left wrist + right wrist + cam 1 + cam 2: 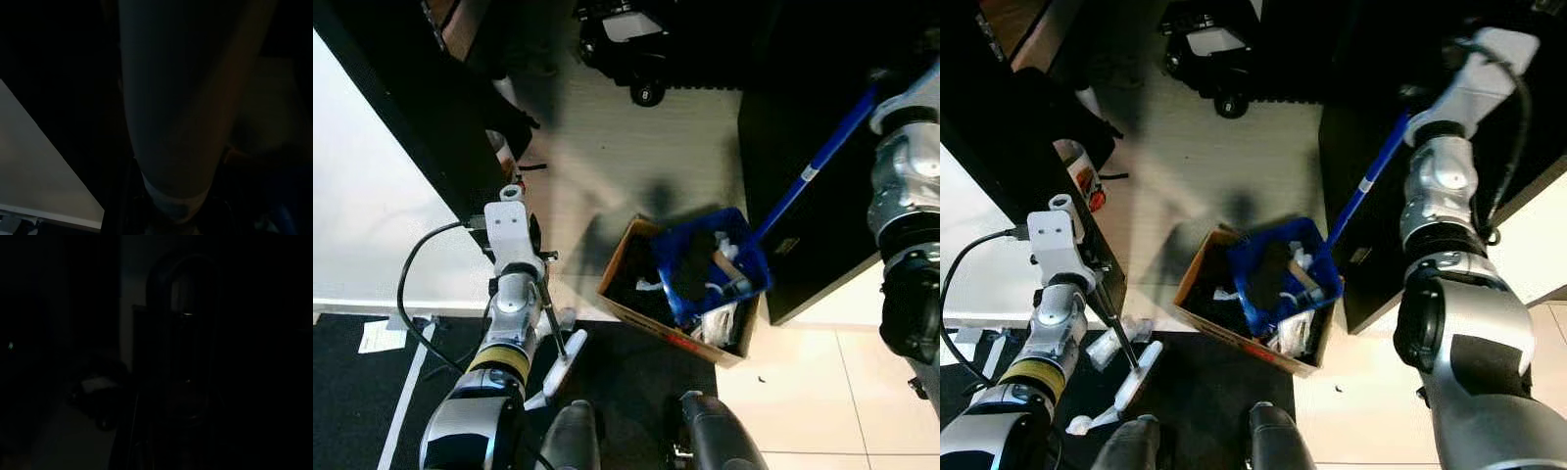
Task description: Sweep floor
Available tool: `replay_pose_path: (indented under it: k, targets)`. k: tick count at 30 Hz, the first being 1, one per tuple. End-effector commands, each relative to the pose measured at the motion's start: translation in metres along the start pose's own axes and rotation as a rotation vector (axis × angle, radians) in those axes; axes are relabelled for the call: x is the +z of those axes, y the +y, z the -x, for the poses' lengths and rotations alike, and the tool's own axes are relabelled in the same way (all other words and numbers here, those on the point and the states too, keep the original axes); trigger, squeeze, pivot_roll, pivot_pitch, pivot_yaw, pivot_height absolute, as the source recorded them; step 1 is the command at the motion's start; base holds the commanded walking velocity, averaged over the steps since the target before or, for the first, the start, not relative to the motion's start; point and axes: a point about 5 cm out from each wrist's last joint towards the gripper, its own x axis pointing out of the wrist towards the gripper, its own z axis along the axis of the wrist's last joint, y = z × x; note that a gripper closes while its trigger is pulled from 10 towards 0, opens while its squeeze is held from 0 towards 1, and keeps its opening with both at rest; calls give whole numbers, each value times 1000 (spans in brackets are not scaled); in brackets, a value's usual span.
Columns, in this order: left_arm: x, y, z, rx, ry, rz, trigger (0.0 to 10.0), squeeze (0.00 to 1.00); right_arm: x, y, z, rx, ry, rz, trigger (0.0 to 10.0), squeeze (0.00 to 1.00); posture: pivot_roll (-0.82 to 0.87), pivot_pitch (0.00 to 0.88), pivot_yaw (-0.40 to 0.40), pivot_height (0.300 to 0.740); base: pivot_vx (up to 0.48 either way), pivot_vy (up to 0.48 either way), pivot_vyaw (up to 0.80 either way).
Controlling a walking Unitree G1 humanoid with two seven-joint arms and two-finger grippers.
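Right gripper (1400, 116) holds the dustpan (1278, 274) by its blue handle, tipped over the box (1197, 318); risk of spilling. Left gripper's fingers: cannot tell; brush (1131, 382) on floor.

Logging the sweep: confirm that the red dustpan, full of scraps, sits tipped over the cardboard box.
Wrong colour. The dustpan is blue, with a blue handle, as the left eye view shows. The rest holds: it carries scraps and sits tipped over the cardboard box.
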Motion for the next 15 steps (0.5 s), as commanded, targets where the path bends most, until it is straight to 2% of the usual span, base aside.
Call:
replay_pose_path:
  k: [1,2,3,8,10,11,12,15]
  targets:
    - [-5,8,5,18,8,-26,10000,0,18,12,-6,55,-120,82,10000,0,-8,86,-52,740,0,0,0]
    - [-6,8,5,20,7,-26,10000,0,16,20,-4,92,-125,118,10000,0,-8,86,-52,740,0,0,0]
    - [-6,8,5,20,7,-26,10000,0,16,20,-4,92,-125,118,10000,0,-8,86,-52,740,0,0,0]
    - [-6,9,6,30,1,-35,10000,0,1,76,16,333,-197,322,10000,0,-6,89,-53,740,0,0,0]
    - [-6,9,6,31,0,-36,10000,0,-4,90,22,380,-214,358,10000,0,-6,89,-52,740,0,0,0]
    - [-6,9,6,31,0,-36,10000,0,-4,90,22,380,-214,358,10000,0,-6,89,-52,740,0,0,0]
    - [-5,9,6,30,-2,-38,10000,0,-8,105,28,414,-222,374,10000,0,-6,89,-52,740,0,0,0]
    - [-5,8,6,31,-5,-40,10000,0,-12,120,34,443,-237,385,10000,0,-1,90,-54,740,0,0,0]
